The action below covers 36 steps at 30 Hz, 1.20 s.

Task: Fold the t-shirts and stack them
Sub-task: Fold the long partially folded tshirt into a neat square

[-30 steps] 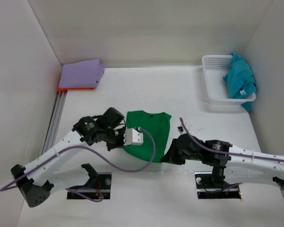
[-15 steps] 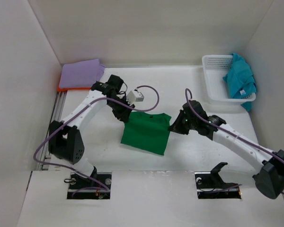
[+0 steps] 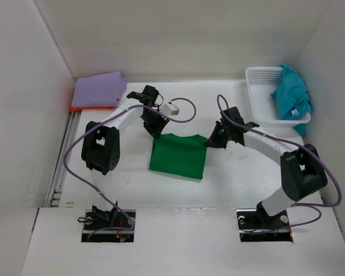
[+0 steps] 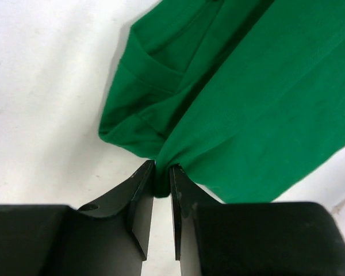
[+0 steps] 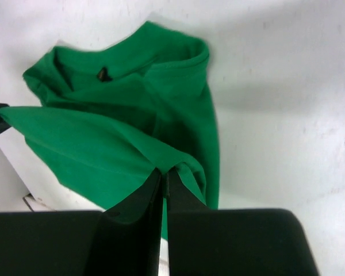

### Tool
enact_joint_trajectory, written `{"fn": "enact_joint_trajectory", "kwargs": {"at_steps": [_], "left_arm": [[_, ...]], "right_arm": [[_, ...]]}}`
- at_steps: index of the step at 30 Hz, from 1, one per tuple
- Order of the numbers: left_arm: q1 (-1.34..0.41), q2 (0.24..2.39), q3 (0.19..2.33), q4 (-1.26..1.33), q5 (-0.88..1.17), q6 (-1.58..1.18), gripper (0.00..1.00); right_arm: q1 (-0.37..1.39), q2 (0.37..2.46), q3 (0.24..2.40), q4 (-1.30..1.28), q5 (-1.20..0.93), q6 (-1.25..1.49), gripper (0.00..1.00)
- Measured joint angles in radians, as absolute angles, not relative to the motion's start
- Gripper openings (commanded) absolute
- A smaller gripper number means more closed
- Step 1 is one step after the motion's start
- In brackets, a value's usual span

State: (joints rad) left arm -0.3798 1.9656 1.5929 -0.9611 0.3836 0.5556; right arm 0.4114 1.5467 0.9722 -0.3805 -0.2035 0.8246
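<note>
A green t-shirt (image 3: 178, 156) lies folded over itself mid-table. My left gripper (image 3: 156, 133) is shut on its far left corner, with cloth pinched between the fingers (image 4: 144, 190) in the left wrist view. My right gripper (image 3: 210, 141) is shut on the far right corner, and the right wrist view shows green t-shirt (image 5: 132, 132) fabric pulled up into the jaws. A folded lavender t-shirt (image 3: 99, 89) sits on an orange t-shirt (image 3: 86, 107) at the back left. A teal t-shirt (image 3: 291, 98) hangs over the basket.
A white mesh basket (image 3: 260, 98) stands at the back right by the wall. White walls close the table on the left, back and right. A metal rail (image 3: 66, 144) runs along the left edge. Purple cables loop off both arms.
Both arms have carried the near edge of the green t-shirt away from me to its far edge, folding it in half. The grippers now sit at the far corners.
</note>
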Motion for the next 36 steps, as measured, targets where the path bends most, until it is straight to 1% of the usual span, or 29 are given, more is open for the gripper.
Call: {"fn": "enact_joint_trajectory", "kwargs": {"at_steps": [2, 3, 4, 6, 7, 9, 11, 14, 15, 16, 20, 23, 24, 26, 28, 32, 36], "left_arm": [[-0.376, 1.98, 1.607, -0.947, 0.367, 0.552, 0.16], [-0.374, 1.986, 1.612, -0.94, 0.358, 0.55, 0.18], [-0.371, 1.99, 1.616, -0.929, 0.345, 0.55, 0.23], [-0.363, 2.001, 1.622, -0.911, 0.313, 0.549, 0.37], [-0.357, 2.008, 1.625, -0.9, 0.295, 0.545, 0.42], [-0.342, 2.025, 1.634, -0.869, 0.253, 0.542, 0.45], [-0.325, 2.041, 1.651, -0.836, 0.21, 0.532, 0.46], [-0.295, 2.043, 1.672, -0.78, 0.155, 0.513, 0.48], [-0.287, 2.034, 1.673, -0.758, 0.143, 0.506, 0.48], [-0.281, 2.02, 1.67, -0.74, 0.133, 0.5, 0.49], [-0.297, 1.88, 1.577, -0.679, 0.126, 0.479, 0.48], [-0.363, 1.74, 1.477, -0.656, 0.168, 0.471, 0.38], [-0.387, 1.7, 1.442, -0.648, 0.191, 0.469, 0.34], [-0.43, 1.657, 1.387, -0.636, 0.242, 0.469, 0.3], [-0.447, 1.664, 1.355, -0.636, 0.287, 0.469, 0.29], [-0.431, 1.774, 1.348, -0.634, 0.331, 0.456, 0.29], [-0.405, 1.883, 1.356, -0.618, 0.353, 0.411, 0.31]], "right_arm": [[0.398, 1.593, 1.002, -0.374, -0.213, 0.815, 0.12], [0.393, 1.618, 1.023, -0.373, -0.215, 0.807, 0.18], [0.391, 1.641, 1.042, -0.371, -0.216, 0.803, 0.24], [0.384, 1.692, 1.085, -0.372, -0.215, 0.788, 0.35], [0.378, 1.715, 1.105, -0.372, -0.215, 0.781, 0.38], [0.358, 1.762, 1.139, -0.372, -0.213, 0.767, 0.42], [0.336, 1.786, 1.159, -0.372, -0.207, 0.755, 0.46], [0.311, 1.781, 1.174, -0.373, -0.185, 0.73, 0.48], [0.307, 1.771, 1.178, -0.368, -0.175, 0.72, 0.47], [0.306, 1.754, 1.178, -0.366, -0.167, 0.713, 0.44], [0.324, 1.605, 1.145, -0.341, -0.127, 0.698, 0.21], [0.376, 1.453, 1.075, -0.324, -0.099, 0.728, 0.04], [0.402, 1.421, 1.053, -0.323, -0.1, 0.744, 0.02], [0.45, 1.406, 1.021, -0.325, -0.11, 0.775, 0.0], [0.494, 1.448, 1.002, -0.332, -0.118, 0.796, 0.0], [0.524, 1.59, 1.002, -0.338, -0.128, 0.818, 0.0], [0.518, 1.705, 1.032, -0.327, -0.124, 0.836, 0.0]]}}
